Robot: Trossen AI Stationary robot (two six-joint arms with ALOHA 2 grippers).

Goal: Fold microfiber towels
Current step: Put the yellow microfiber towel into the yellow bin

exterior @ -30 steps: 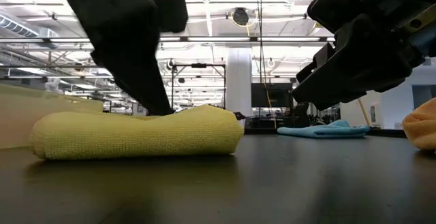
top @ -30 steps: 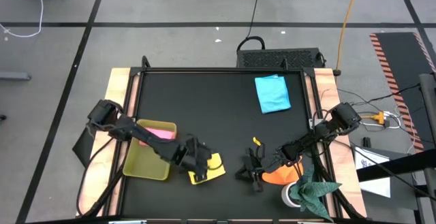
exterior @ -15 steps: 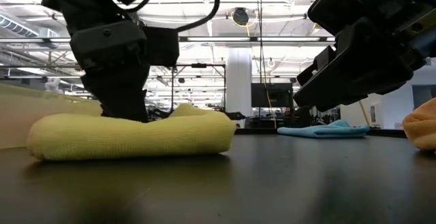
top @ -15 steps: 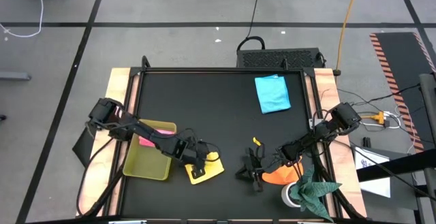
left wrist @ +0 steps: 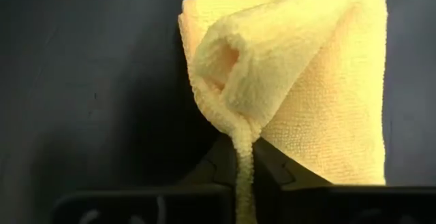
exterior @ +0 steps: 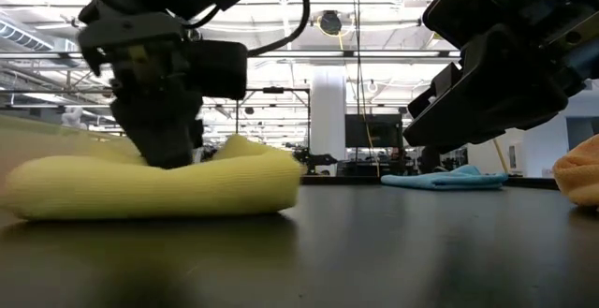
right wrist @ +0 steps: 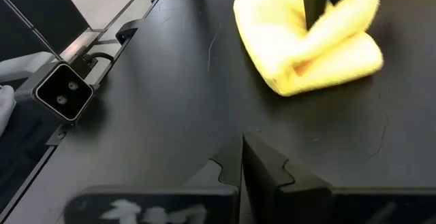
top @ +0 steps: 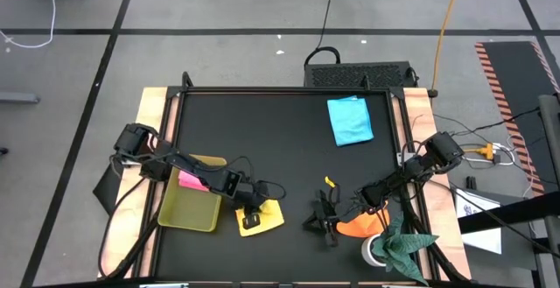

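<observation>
Left gripper (top: 251, 221) down on the yellow towel (top: 267, 215) near the front of the black table (top: 280, 148), just beside the yellow-green tray (top: 188, 211). Jaws pinched tight on a raised ridge of the yellow cloth, plain in the left wrist view (left wrist: 242, 142), where the pile bunches up between the two dark fingers. Grip taken at an edge, probably to lift the folded towel and carry it into the tray. Towel humped and puffy in the low view (exterior: 150, 182), not yet flat, but fold judged as already done.

Right gripper (top: 325, 220) low over the table's front, well apart from the yellow towel, jaws closed flat together on nothing, seen in the right wrist view (right wrist: 243, 159). Probably parked there to stay clear while the left arm works, and close to the orange towel (top: 359, 227) for a later turn.

Count of towels: four. One yellow, in the left gripper's pinch. One orange, bunched at the front right beside the right arm. One light blue (top: 350, 120), lying alone toward the back right. One pink (top: 192, 179), resting in the tray, partly under the left arm. One tray. One green plant in a white pot at the front right corner, beside the orange towel. Two arms, one at work.
</observation>
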